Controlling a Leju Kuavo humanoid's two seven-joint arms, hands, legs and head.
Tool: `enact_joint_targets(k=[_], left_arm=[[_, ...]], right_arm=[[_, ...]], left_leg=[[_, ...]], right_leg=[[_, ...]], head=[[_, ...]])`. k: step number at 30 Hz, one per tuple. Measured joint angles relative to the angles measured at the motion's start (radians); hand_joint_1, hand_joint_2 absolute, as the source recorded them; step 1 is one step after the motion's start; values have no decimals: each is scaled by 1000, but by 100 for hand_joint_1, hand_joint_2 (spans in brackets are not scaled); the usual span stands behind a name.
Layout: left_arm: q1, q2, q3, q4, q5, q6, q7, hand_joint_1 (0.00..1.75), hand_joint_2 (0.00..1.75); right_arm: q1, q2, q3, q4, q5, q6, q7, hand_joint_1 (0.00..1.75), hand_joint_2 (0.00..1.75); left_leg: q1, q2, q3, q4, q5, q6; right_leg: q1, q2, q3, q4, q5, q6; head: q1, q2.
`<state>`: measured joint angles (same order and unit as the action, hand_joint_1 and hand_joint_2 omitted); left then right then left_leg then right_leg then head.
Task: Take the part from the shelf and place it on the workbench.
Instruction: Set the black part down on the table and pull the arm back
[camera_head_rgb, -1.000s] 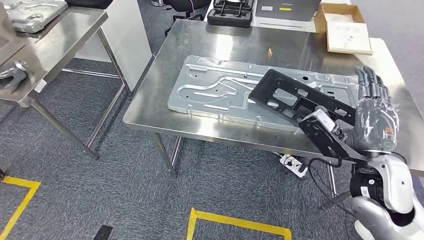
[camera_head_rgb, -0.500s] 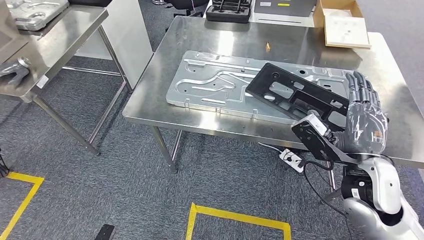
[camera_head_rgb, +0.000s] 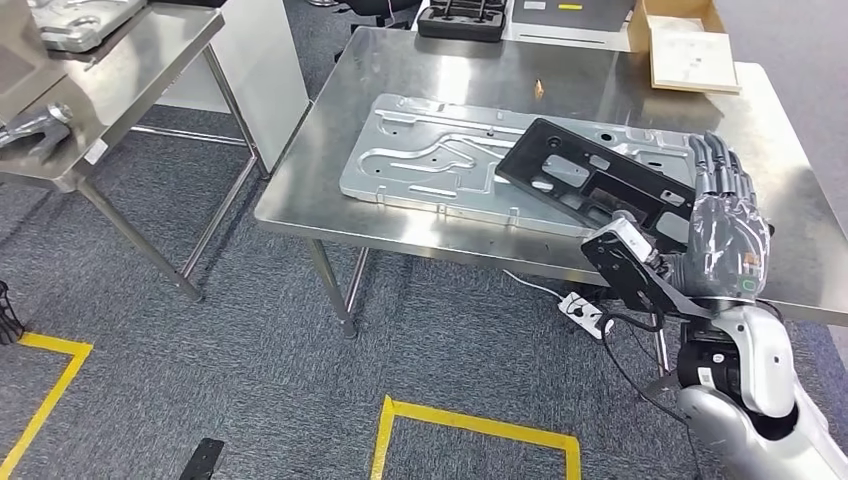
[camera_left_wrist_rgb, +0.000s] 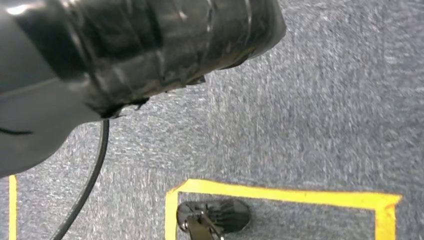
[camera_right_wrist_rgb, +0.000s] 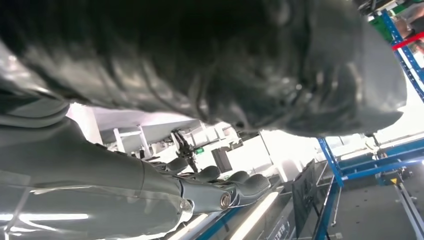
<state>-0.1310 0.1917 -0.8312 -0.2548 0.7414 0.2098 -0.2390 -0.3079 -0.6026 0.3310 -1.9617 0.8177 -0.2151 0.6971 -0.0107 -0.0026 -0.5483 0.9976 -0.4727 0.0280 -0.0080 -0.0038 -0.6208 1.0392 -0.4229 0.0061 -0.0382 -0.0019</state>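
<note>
A long black frame part (camera_head_rgb: 585, 175) lies slanted on the steel workbench (camera_head_rgb: 430, 70), resting across a large silver stamped plate (camera_head_rgb: 430, 160). My right hand (camera_head_rgb: 722, 225) is at the part's right end near the bench's front edge, with its fingers (camera_head_rgb: 715, 165) stretched straight and apart. Nothing shows between them, and I cannot tell whether the palm touches the part. In the right wrist view the fingers (camera_right_wrist_rgb: 200, 192) also lie straight. My left hand (camera_left_wrist_rgb: 125, 50) hangs over the carpet, showing its dark cover while its fingers stay hidden.
A cardboard box (camera_head_rgb: 685, 45) and a black case (camera_head_rgb: 460, 20) stand at the workbench's far edge. A steel shelf table (camera_head_rgb: 130, 60) with metal parts (camera_head_rgb: 75, 20) is at the left. Yellow floor tape (camera_head_rgb: 470, 420) and a power strip (camera_head_rgb: 583, 312) lie near the bench.
The whole view has shifted a little, so the camera moved. The black part keeps its place on the silver plate, and my right hand stays at its right end.
</note>
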Motion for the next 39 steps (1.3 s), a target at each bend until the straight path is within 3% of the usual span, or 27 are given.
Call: enact_joint_targets(k=[2,5,6,7,8,10,12,15,16,18,20,22,23,25,27,31,33,35,36,37,38,39], left_arm=[[1,1,0,0,6,1,-1,0,0],[6,2,0,0,14,0,5,0,0],[10,2,0,0,17,0,11,0,0],[14,2,0,0,20,0,18,0,0],[17,2,0,0,22,-1,24,0,0],[20,2,0,0,24,-1,28,0,0],[21,5,0,0,20,0,21,0,0],[20,7,0,0,10,7,12,0,0],[18,7,0,0,7,9,12,0,0],[12,7,0,0,4,13,15,0,0],[4,7,0,0,7,22,21,0,0],[-2,7,0,0,12,31,27,0,0],[-5,7,0,0,14,34,28,0,0],[-11,9,0,0,14,36,30,0,0],[-18,13,0,0,14,37,30,0,0],[-23,18,0,0,15,44,28,0,0],[-23,18,0,0,13,42,21,0,0],[-23,17,0,0,11,39,15,0,0],[-22,17,0,0,11,37,13,0,0],[-21,16,0,0,11,36,13,0,0],[-21,14,0,0,11,35,13,0,0],[-20,13,0,0,11,35,13,0,0]], right_arm=[[-3,0,2,3,-6,-16,-1,0,0],[-4,0,4,11,-13,-33,-3,0,0],[-3,0,5,14,-13,-38,-3,0,0],[-2,0,5,17,-14,-44,-4,0,0],[0,0,5,19,-16,-51,-4,0,0],[3,0,5,21,-24,-71,-7,0,0],[11,0,5,24,-35,-95,-15,0,0],[20,0,5,29,-47,-114,-30,0,0],[20,0,5,31,-49,-115,-33,0,0],[19,0,5,32,-49,-116,-36,0,0],[22,0,5,32,-48,-117,-37,0,0],[29,0,5,32,-46,-118,-36,0,0],[34,0,5,32,-46,-118,-36,0,0],[40,0,4,32,-46,-121,-35,0,0],[44,0,3,32,-45,-126,-34,0,0],[63,-5,-3,32,-46,-130,-27,0,0],[66,-9,-7,32,-50,-129,-26,0,0],[70,-11,-8,33,-53,-128,-26,0,0],[72,-11,-8,34,-53,-127,-26,0,0],[74,-11,-8,35,-53,-127,-26,0,0],[76,-11,-8,36,-54,-127,-26,0,0],[76,-12,-8,36,-54,-127,-26,0,0]], left_leg=[[3,4,-3,-14,17,12],[2,6,-21,-12,29,20],[2,6,-28,-9,31,20],[3,6,-34,-4,32,19],[4,6,-40,1,33,18],[4,4,-51,17,31,13],[2,2,-62,32,31,3],[3,1,-73,39,34,-12],[4,1,-79,51,23,-17],[7,1,-112,129,-36,-27],[10,1,-158,252,-103,-34],[11,1,-165,300,-115,-33],[11,1,-143,270,-96,-29],[8,0,-61,136,-46,-16],[1,0,-7,39,-23,-6],[-3,3,-1,4,1,12],[1,8,-5,-12,19,21],[0,10,-19,-11,28,26],[0,10,-27,-8,31,26],[1,10,-34,-4,34,25],[2,10,-42,1,36,23],[4,10,-49,8,37,21]], right_leg=[[0,2,-22,51,-43,7],[-2,3,-92,236,-149,14],[-3,3,-100,271,-159,16],[-4,2,-91,271,-152,18],[-6,2,-63,231,-128,19],[-9,2,15,95,-81,20],[-8,4,51,20,-65,12],[-4,7,42,15,-57,-8],[-4,6,40,14,-52,-15],[-5,5,33,11,-42,-28],[-2,4,23,11,-35,-32],[2,4,13,12,-28,-33],[3,5,9,13,-24,-32],[5,6,5,12,-18,-30],[5,6,2,12,-12,-22],[0,5,-5,11,-8,1],[-1,5,-31,72,-60,8],[-3,6,-76,193,-133,14],[-4,5,-91,243,-154,18],[-5,5,-92,261,-156,21],[-7,5,-72,240,-141,24],[-10,5,-36,185,-114,27]], head=[[2,0],[5,0],[5,0],[5,0],[5,0],[5,0],[4,0],[4,0],[3,0],[0,0],[-1,0],[-1,0],[-1,0],[-1,0],[0,0],[0,0],[1,0],[1,0],[1,0],[1,0],[1,0],[1,0]])
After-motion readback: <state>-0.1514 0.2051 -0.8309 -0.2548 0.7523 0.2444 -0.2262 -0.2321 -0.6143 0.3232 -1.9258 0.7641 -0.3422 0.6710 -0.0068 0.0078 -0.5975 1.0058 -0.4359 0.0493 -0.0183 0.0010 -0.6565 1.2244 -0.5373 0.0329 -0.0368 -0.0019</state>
